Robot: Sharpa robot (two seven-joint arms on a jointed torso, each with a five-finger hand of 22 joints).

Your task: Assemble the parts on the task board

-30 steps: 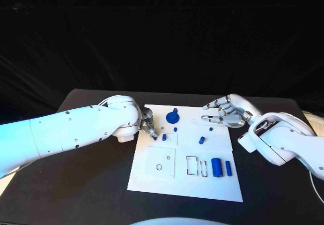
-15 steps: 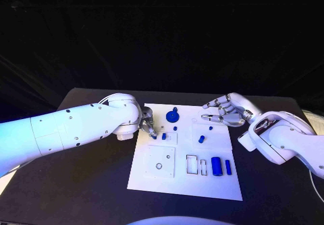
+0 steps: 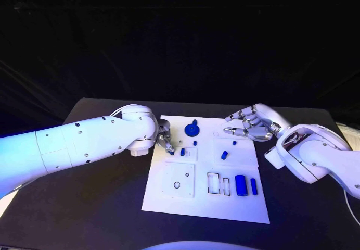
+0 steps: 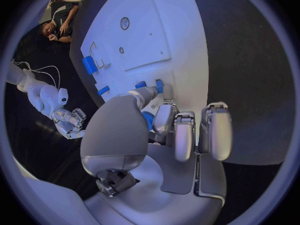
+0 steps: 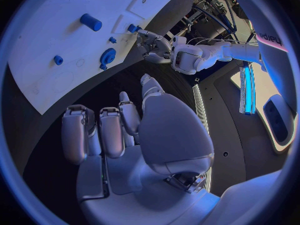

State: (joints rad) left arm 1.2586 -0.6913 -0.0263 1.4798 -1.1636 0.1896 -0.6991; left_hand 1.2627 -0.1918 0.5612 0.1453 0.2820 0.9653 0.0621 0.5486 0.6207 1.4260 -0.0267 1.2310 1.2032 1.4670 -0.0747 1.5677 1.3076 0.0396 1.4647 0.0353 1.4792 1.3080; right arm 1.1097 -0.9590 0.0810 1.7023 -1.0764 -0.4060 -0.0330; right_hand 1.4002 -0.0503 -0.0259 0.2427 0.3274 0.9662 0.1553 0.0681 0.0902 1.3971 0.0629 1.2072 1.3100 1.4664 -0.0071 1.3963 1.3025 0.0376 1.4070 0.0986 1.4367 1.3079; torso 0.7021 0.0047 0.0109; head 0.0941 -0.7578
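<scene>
The white task board lies in the middle of the black table. My left hand is at the board's left edge and pinches a small blue part between thumb and a finger, just beside a blue peg standing in the board. My right hand hovers over the board's far right corner, fingers loosely bent and apart, holding nothing. A round blue gear-like part sits near the far edge. Another blue peg stands mid-board. A blue cylinder and a blue bar lie at the right side.
Two narrow rectangular slots open beside the cylinder, and a small ring hole sits in a square outline at the left. Tiny blue studs dot the far half. Bare black table surrounds the board.
</scene>
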